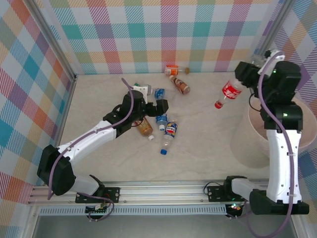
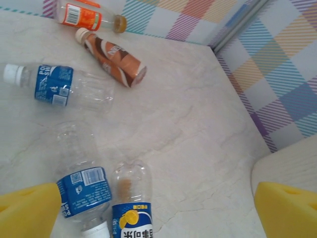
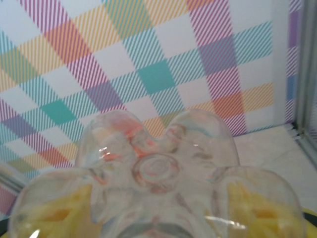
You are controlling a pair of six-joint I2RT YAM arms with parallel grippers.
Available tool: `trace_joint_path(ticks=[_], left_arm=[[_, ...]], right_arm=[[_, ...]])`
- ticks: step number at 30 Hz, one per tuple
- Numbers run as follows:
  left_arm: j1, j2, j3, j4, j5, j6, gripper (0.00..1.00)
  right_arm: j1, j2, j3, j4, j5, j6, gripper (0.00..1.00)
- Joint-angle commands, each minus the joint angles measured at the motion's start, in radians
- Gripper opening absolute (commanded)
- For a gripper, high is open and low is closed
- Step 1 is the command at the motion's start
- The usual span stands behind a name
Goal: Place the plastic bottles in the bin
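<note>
Marbled cream table [image 1: 208,144], walled in by pastel plaid panels [image 1: 148,34].
The left gripper [image 1: 152,97] is spread wide; a red-labelled bottle [image 1: 229,92] is clamped by the right gripper [image 1: 243,74].

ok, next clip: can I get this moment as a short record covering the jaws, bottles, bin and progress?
left jaws: open wide, well above the loose bottles
right jaws: shut on the base of the red-label bottle, held off the table
loose bottles: at least seven lying mid-table
bin: right side, next to the right arm
progress: red-label bottle is near the bin rim in the top view, not yet dropped in
</note>
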Motion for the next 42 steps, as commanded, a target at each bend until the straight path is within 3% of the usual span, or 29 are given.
trace_joint_path(ticks=[1, 6, 9, 13, 19, 27, 32, 35, 42], left_arm=[[-0.01, -0.025, -0.01, -0.018, -0.048, -0.02, 1.0], [-0.009, -0.036, -0.018, -0.04, -0.076, -0.023, 1.0], [-0.008, -0.035, -0.02, -0.048, -0.084, -0.028, 1.0], [-0.008, -0.03, -0.024, -0.046, -0.083, -0.042, 1.0], [-0.009, -0.016, -0.024, -0.047, -0.084, -0.066, 1.0], [-0.008, -0.003, -0.025, -0.062, -0.091, -0.079, 1.0], [-0.008, 0.02, 0.003, -0.087, -0.088, -0.079, 1.0], [-0.007, 0.031, 0.017, -0.099, -0.084, -0.08, 1.0], [-0.007, 0.057, 0.036, -0.105, -0.084, -0.089, 1.0]], right_arm=[[-0.068, 0.011, 0.097, -0.102, -0.036, -0.067, 0.44], [-0.155, 0.027, 0.236, -0.214, 0.09, -0.145, 0.44], [-0.16, 0.043, 0.292, -0.25, 0.262, -0.208, 0.45], [-0.163, 0.047, 0.268, -0.224, 0.532, -0.308, 0.43], [-0.164, 0.0, 0.077, -0.134, 0.618, -0.333, 0.43], [-0.168, 0.003, -0.163, -0.092, 0.563, -0.304, 0.49], [-0.169, 0.008, -0.277, -0.118, 0.492, -0.253, 0.66], [-0.169, -0.007, -0.311, -0.12, 0.464, -0.238, 0.76], [-0.169, -0.054, -0.303, -0.101, 0.39, -0.215, 0.81]])
